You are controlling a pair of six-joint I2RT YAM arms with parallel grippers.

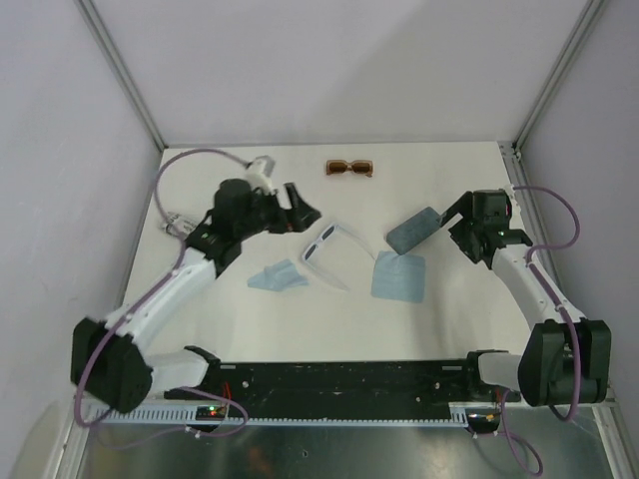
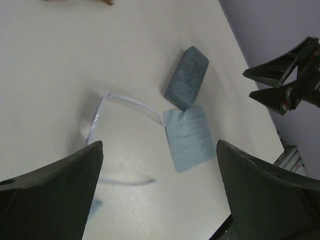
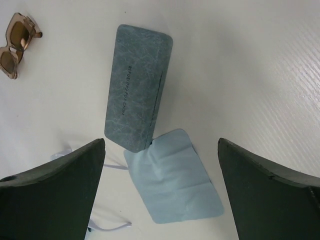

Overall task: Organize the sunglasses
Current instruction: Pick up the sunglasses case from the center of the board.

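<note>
The white-framed sunglasses [image 1: 327, 251] lie in mid-table with their arms unfolded; the left wrist view shows their thin white arms [image 2: 125, 102]. The brown-amber sunglasses [image 1: 348, 168] lie folded at the far edge and also show in the right wrist view [image 3: 17, 45]. My left gripper [image 1: 305, 207] is open and empty, just left of and behind the white pair; in its own view [image 2: 160, 190] nothing is between the jaws. My right gripper [image 1: 457, 222] is open and empty, just right of a grey-blue case [image 1: 416, 230]; in its own view [image 3: 160, 190] it hovers over a cloth.
The grey-blue case [image 3: 137, 87] lies slanted, one end on a light blue cloth [image 3: 172, 182], [image 1: 398, 275]. Both show in the left wrist view, case [image 2: 187, 77] and cloth [image 2: 187, 137]. A second, crumpled light blue cloth [image 1: 278, 277] lies left of the white sunglasses.
</note>
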